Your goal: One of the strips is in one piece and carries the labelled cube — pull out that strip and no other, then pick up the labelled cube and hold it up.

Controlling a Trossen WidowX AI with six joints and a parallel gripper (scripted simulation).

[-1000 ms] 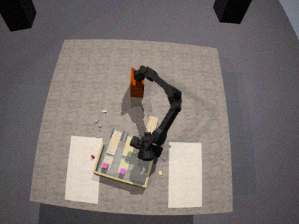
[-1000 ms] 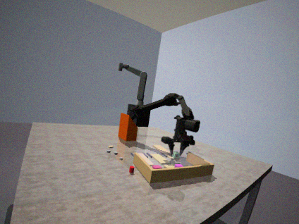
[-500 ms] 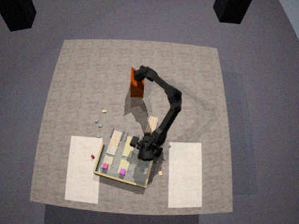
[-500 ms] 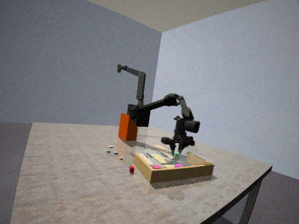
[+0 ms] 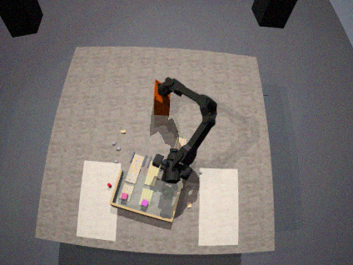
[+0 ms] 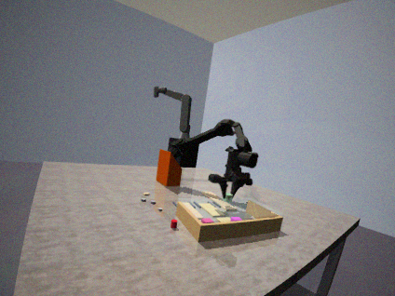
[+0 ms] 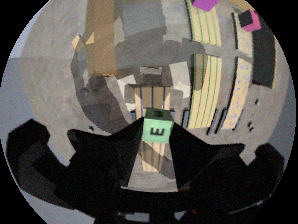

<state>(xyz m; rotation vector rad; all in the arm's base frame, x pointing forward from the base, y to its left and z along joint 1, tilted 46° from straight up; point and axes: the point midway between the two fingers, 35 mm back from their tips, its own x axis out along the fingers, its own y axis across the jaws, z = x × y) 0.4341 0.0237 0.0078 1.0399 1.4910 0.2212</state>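
My gripper (image 6: 228, 198) (image 7: 156, 121) is shut on the green cube (image 6: 228, 196) (image 7: 157, 131) labelled E, which appears raised above the strips; the top view does not show it. Below it, the blue-lined strip (image 5: 182, 142) (image 7: 152, 163) sticks out past the tray's back side, partly hidden by the cube. The green-lined strip (image 5: 151, 174) (image 7: 205, 100) has a separate front piece (image 5: 146, 194) (image 7: 204, 25) bearing a purple cube (image 5: 145, 202) (image 6: 236, 219). The speckled strip (image 5: 135, 168) (image 7: 237, 100) also has a separate front piece (image 7: 244, 45), bearing a pink cube (image 5: 124, 196) (image 6: 207, 221).
A wooden-walled tray (image 5: 141, 212) (image 6: 242, 230) surrounds the strips' front area. An orange block (image 5: 161, 106) (image 6: 169, 168) stands near the arm's base. A red cylinder (image 5: 109, 185) (image 6: 173, 224) lies left of the tray. White sheets (image 5: 97, 204) (image 5: 218, 208) flank it, with small bits scattered around.
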